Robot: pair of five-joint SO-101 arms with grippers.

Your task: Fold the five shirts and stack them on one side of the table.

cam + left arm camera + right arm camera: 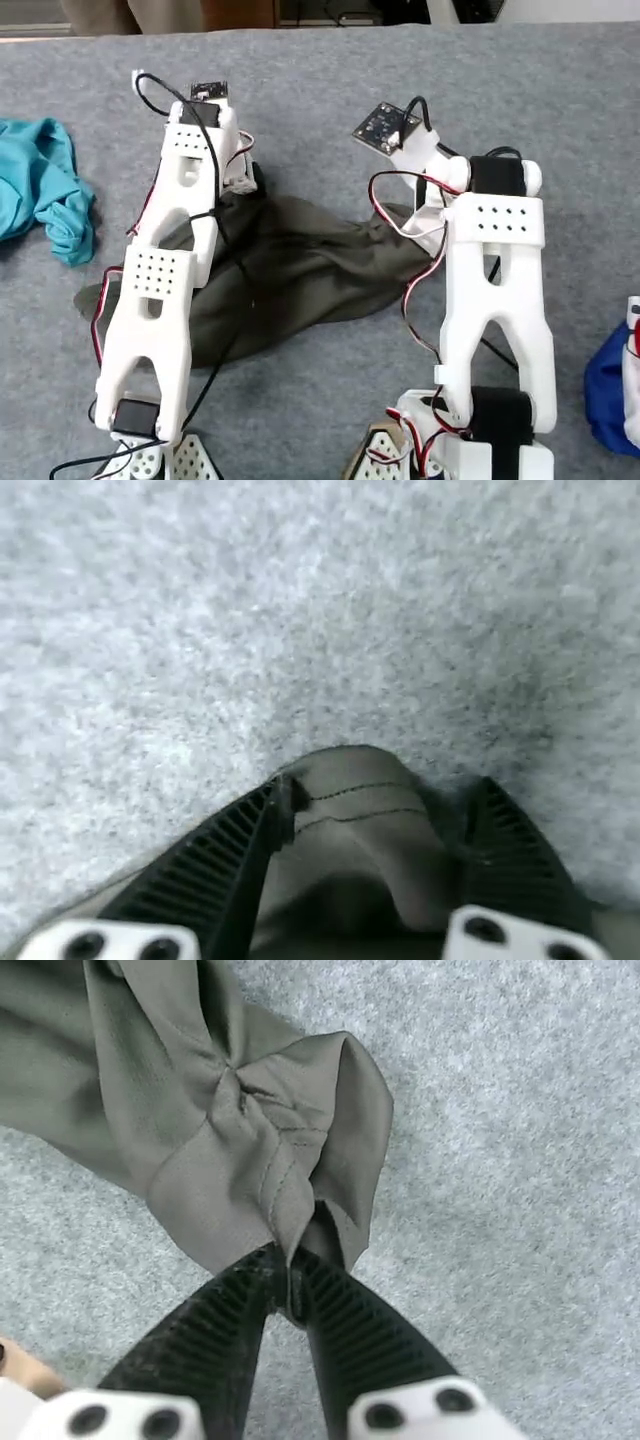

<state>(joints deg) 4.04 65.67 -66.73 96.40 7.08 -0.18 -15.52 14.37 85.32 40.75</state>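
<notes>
High view shows us the olive shirt [300,270] crumpled on the grey felt desk [420,80], its long axis running across between both arms. Our right end effector [292,1260] is pinched tight on a stitched corner. The left end effector [385,790] stands apart, straddling a hem at the other end. The cloth looks thin, limp and matte. We judge the left must close before any spreading.

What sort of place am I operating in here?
Probably a robotics lab or hobby bench: grey carpet-like table cover, two white plastic arms with loose wiring, and shirts to fold, a dark olive fabric shirt and crumpled teal shirt.
</notes>
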